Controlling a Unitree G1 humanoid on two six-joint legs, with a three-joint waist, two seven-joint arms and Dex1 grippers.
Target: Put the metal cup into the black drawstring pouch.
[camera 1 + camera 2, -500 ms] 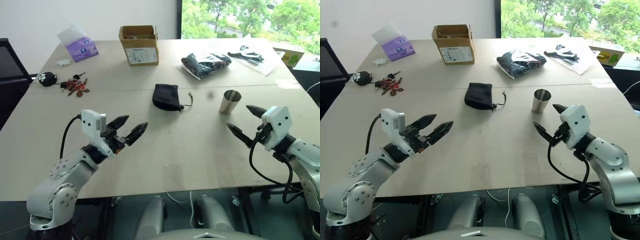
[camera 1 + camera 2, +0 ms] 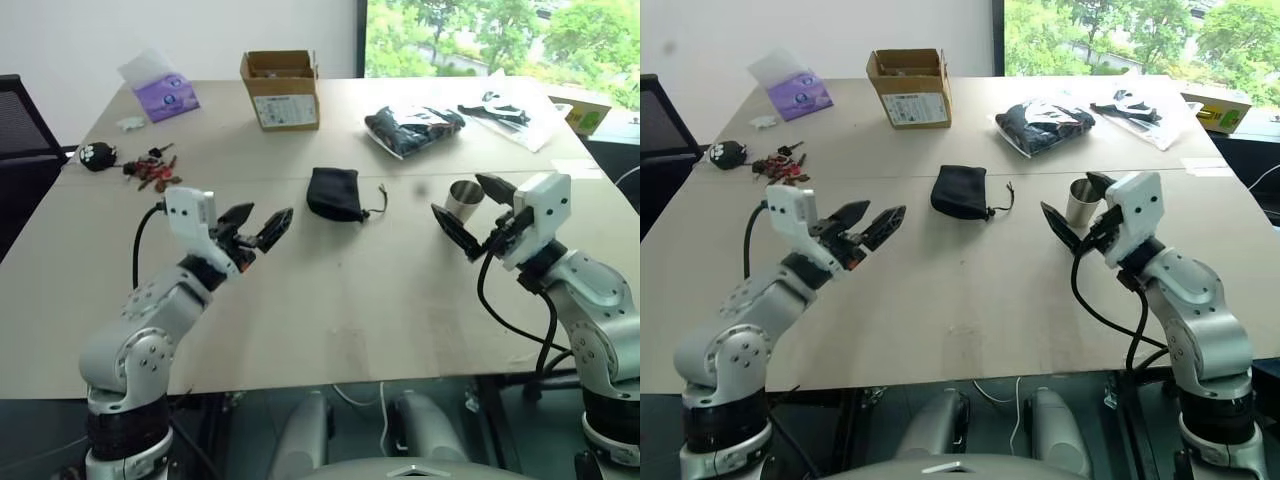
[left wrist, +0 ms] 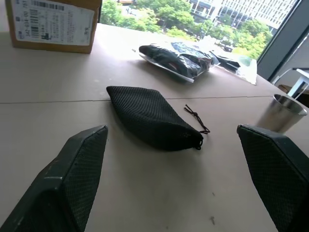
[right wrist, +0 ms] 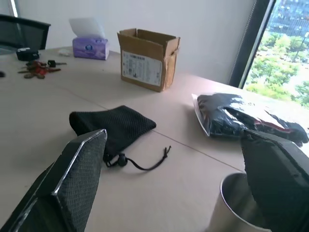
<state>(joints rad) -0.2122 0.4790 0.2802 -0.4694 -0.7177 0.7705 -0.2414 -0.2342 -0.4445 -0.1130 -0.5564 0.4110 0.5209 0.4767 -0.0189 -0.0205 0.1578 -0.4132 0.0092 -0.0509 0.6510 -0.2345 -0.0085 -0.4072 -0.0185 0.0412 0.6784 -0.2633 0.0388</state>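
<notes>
The right gripper (image 2: 468,205) hung with its fingers spread wide beside the cup (image 2: 461,200), holding nothing; the left gripper (image 2: 258,225) was likewise spread and empty. From the head, the cup stood upright on the pale wooden table (image 2: 330,290), the pouch (image 2: 333,193) lying apart at mid-table. The left wrist view showed the pouch, cord (image 3: 197,117) and cardboard box (image 3: 53,24). The right wrist view showed a white wall (image 4: 193,24) and window (image 4: 285,43).

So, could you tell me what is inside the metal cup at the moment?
The metal cup stands upright on the table; the right wrist view shows part of its inner wall, bare and shiny. Its bottom is hidden behind the near rim and one finger of the open right gripper.
</notes>
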